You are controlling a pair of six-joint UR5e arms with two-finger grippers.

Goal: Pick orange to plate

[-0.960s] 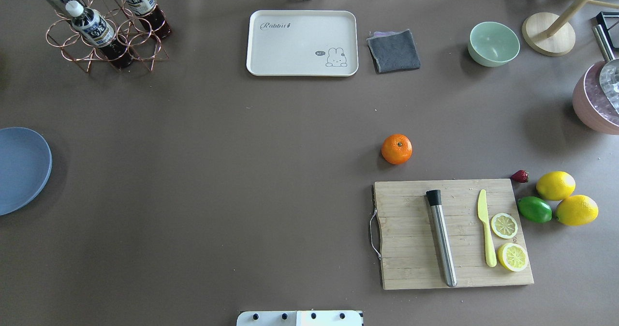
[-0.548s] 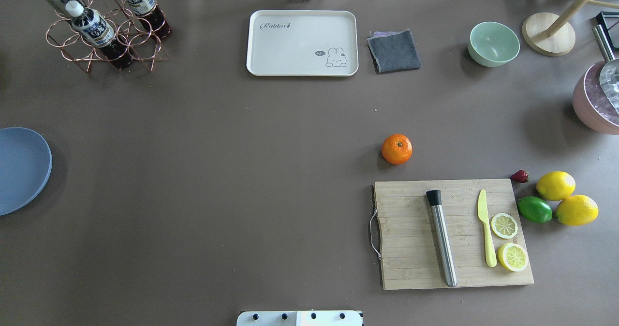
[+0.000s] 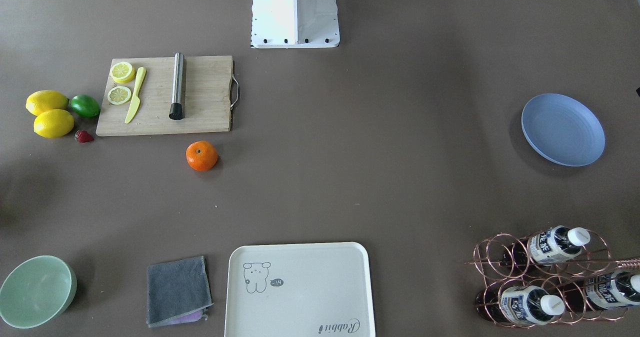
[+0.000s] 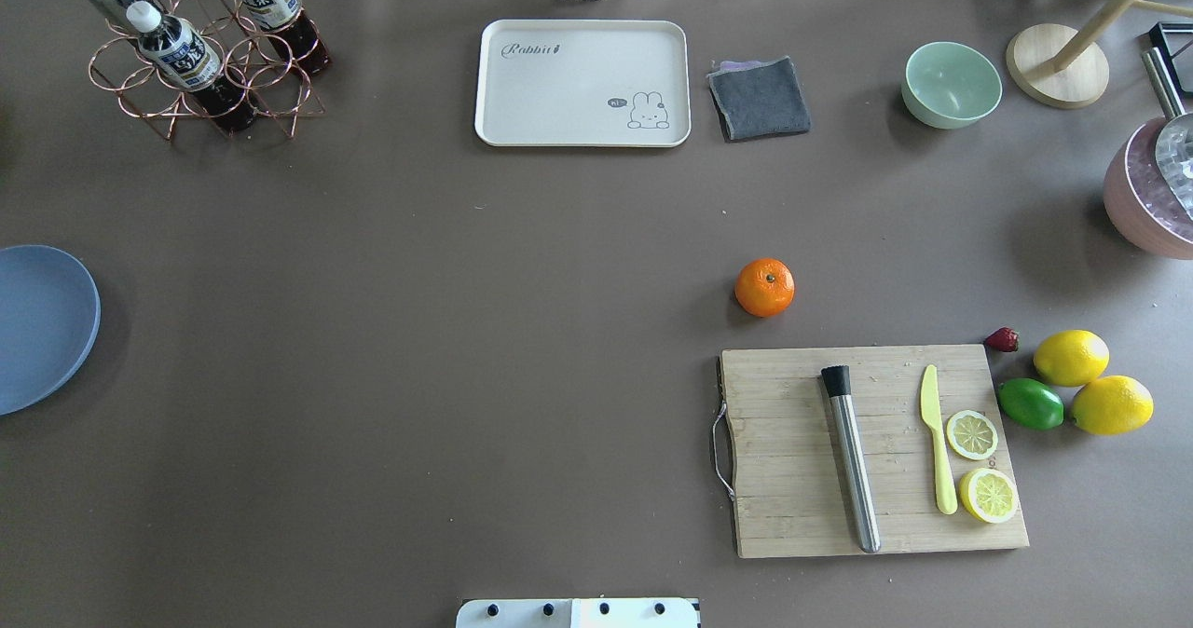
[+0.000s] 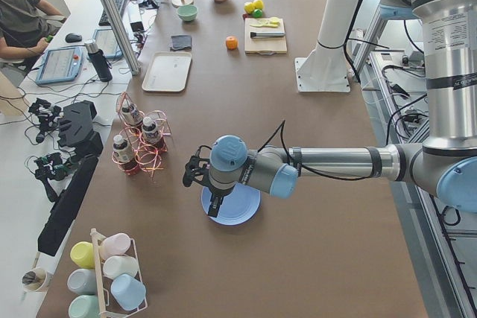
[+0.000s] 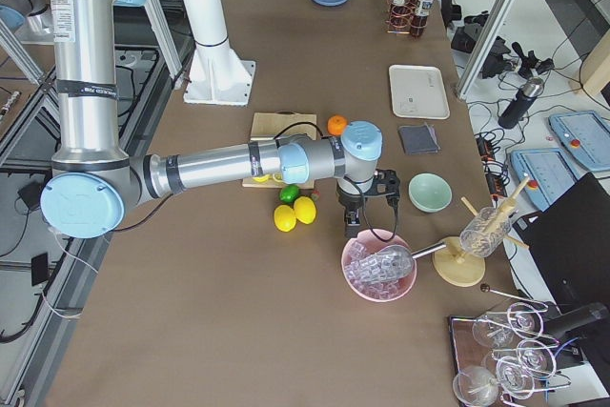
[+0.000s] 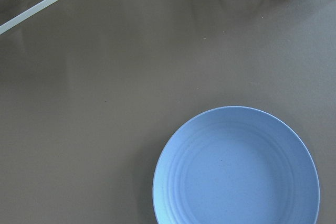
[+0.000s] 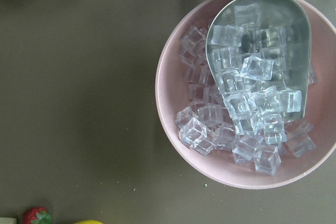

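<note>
The orange (image 4: 764,287) sits alone on the brown table, just beyond the wooden cutting board (image 4: 783,479); it also shows as the orange (image 3: 202,155). The light blue plate (image 4: 37,330) lies empty at the far left edge, seen whole as the plate (image 3: 562,129) and filling the lower right of the left wrist view as the plate (image 7: 236,166). My left gripper (image 5: 213,210) hangs over that plate; my right gripper (image 6: 350,230) hangs beside the pink ice bowl. Both show only in the side views, so I cannot tell whether they are open or shut.
Two lemons (image 4: 1072,358), a lime (image 4: 1030,403) and a strawberry (image 4: 1002,339) lie right of the board. A pink bowl (image 8: 173,103) holds ice and a scoop. At the back stand a cream tray (image 4: 582,83), grey cloth (image 4: 760,97), mint bowl (image 4: 951,83) and bottle rack (image 4: 205,60).
</note>
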